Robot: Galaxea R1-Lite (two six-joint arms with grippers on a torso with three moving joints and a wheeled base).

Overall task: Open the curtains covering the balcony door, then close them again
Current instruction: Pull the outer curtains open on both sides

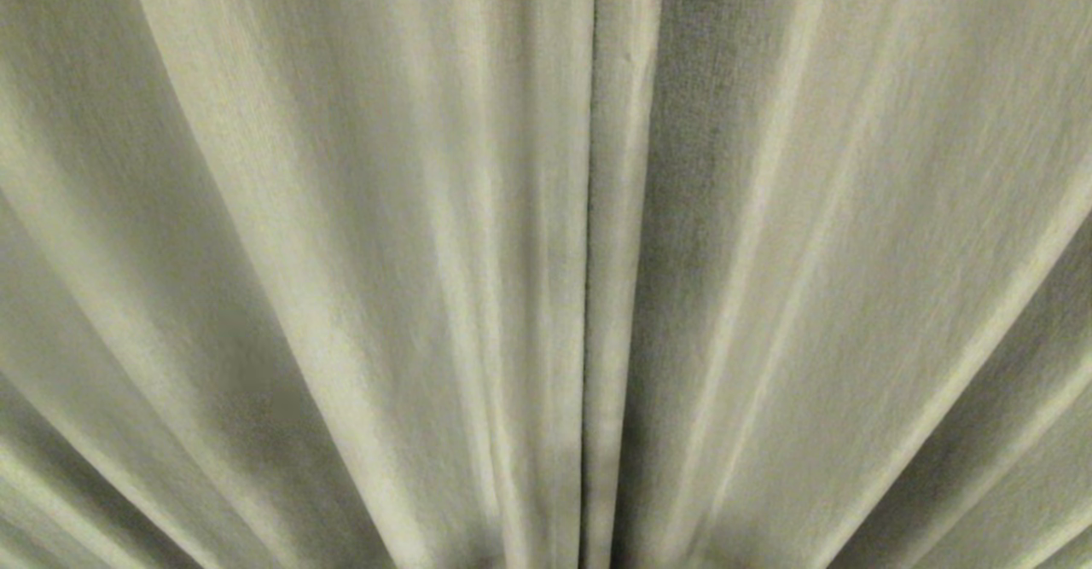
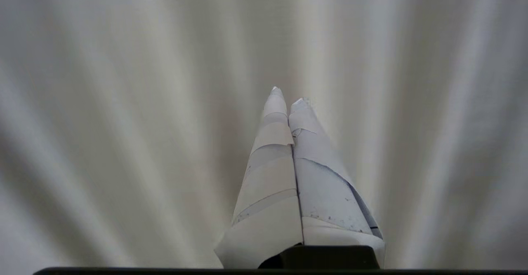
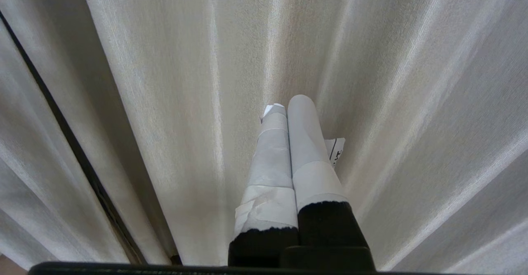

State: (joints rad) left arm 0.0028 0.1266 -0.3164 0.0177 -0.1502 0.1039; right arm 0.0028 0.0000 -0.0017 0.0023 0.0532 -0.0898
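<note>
Two cream curtains fill the head view, drawn together: the left panel and the right panel meet along a thin dark seam at the middle. The balcony door is hidden behind them. Neither arm shows in the head view. In the left wrist view my left gripper, its fingers wrapped in white tape, is shut and empty, pointing at pleated curtain fabric. My right gripper, also taped, is shut with nothing in it, facing the right panel. A dark gap between the panels runs beside it.
Pleated fabric covers every view from edge to edge. A small white paper tag with dark print sticks out beside the right gripper's fingers.
</note>
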